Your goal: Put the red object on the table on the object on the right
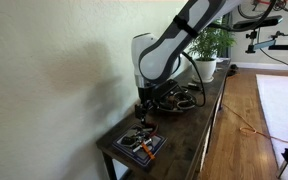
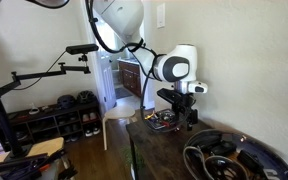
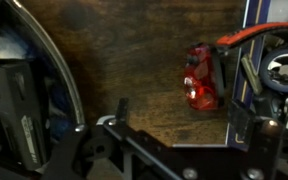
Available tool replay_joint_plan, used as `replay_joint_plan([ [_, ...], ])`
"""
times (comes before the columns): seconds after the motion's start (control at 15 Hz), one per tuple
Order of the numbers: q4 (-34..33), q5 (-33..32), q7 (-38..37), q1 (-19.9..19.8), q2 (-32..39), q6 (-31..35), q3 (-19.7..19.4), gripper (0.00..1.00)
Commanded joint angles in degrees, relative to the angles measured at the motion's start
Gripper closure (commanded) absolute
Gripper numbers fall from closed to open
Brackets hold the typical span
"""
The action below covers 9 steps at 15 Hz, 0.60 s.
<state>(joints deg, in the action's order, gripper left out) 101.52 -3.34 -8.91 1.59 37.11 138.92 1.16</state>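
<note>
In the wrist view a small shiny red object (image 3: 202, 78) lies on the dark wooden table (image 3: 134, 50). It touches the edge of a blue-rimmed flat thing (image 3: 252, 30) on the right that carries black items and an orange cord. My gripper (image 3: 184, 125) is open and empty, and the red object lies just beyond its fingertips, nearer the right finger. In both exterior views the gripper (image 1: 142, 108) (image 2: 180, 110) hangs low over the table. I cannot make out the red object there.
A dark round bowl rim (image 3: 46, 85) sits at the left of the wrist view. It also shows as a bowl of cables in both exterior views (image 1: 180, 97) (image 2: 224, 158). The flat thing with clutter (image 1: 139, 144) lies at the table's near end. A potted plant (image 1: 210, 45) stands at the far end.
</note>
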Motion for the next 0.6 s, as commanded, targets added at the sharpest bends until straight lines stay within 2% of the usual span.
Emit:
replay_joint_plan([
  [0.0,-0.1,1.6,0.0,0.8,0.1,-0.5,-0.5,0.0],
  [0.53,2.6,2.0,0.4,0.4,-0.9,-0.1,-0.7,0.0],
])
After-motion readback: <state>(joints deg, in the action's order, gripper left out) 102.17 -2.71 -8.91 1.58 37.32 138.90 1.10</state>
